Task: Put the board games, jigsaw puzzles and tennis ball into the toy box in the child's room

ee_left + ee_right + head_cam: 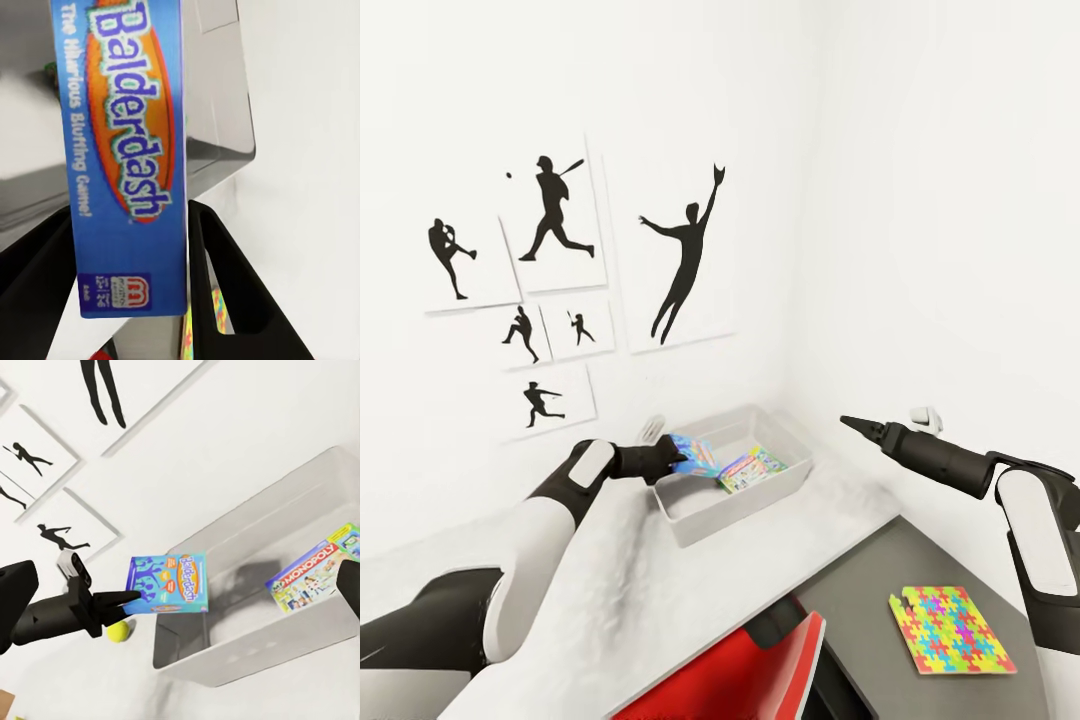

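A white-walled corner of a room, with black silhouette sports pictures [550, 290] on the wall at the upper left of the head view. Below them a light grey worktop [610, 580] runs across the lower left, joined at lower right to a darker grey section.

Near the centre of the head view sits the toy box [740, 495], a light grey tub. Inside it, lying by the near long wall, toward the right end, is a colourful Monopoly board game [752, 468].

The left gripper [678, 458], reaching in from the left, is clamped on a blue Balderdash board game [693, 455], held at the tub's near left rim. In the left wrist view the blue box [131, 150] stands between the two black fingers [225, 292], pressed on both sides.

In the right wrist view the tennis ball [116, 631] lies on the worktop just beside the tub's outer wall, below the left gripper.

The right gripper [855, 425] hangs in the air at centre right, holding nothing, its fingers spread wide open.

A jigsaw puzzle [950, 630] lies flat on the dark section at lower right. A red chair back [760, 675] shows at the bottom centre.
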Controlling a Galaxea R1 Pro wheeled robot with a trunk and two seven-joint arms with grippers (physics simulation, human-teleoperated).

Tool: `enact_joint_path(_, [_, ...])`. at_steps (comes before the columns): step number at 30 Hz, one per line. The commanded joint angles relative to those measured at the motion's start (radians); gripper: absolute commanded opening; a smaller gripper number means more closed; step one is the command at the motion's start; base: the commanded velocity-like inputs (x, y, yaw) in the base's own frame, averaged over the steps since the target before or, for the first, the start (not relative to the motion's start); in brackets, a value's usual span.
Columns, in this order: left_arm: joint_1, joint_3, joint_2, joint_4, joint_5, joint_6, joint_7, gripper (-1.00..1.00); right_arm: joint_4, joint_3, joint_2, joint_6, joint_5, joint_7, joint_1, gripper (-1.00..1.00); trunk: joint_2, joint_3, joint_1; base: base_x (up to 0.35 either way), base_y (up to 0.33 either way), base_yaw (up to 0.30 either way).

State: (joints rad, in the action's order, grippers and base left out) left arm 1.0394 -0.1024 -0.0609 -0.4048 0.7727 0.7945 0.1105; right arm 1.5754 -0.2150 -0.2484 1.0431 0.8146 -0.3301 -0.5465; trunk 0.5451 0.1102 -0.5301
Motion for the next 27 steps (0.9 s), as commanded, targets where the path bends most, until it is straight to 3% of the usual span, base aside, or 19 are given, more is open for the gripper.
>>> enact_joint_path(1, [0.003, -0.008, 0.000, 0.000, -0.007, 0.011, 0.004, -1.00, 0.000, -0.001, 0.000, 0.004, -0.009, -0.010, -0.001, 1.00, 0.002, 0.004, 0.000, 0.000, 0.000, 0.000])
enact_joint_path(11, [0.016, -0.007, 0.008, -0.008, -0.010, 0.040, 0.002, -1.00, 0.000, -0.001, 0.000, 0.004, -0.009, -0.010, -0.001, 1.00, 0.002, 0.020, 0.000, 0.000, 0.000, 0.000])
enact_joint_path(27, [0.082, -0.007, 0.017, -0.013, -0.018, 0.049, -0.009, -1.00, 0.000, -0.001, 0.000, 0.004, -0.011, -0.012, 0.000, 1.00, 0.002, 0.046, 0.000, 0.000, 0.000, 0.000])
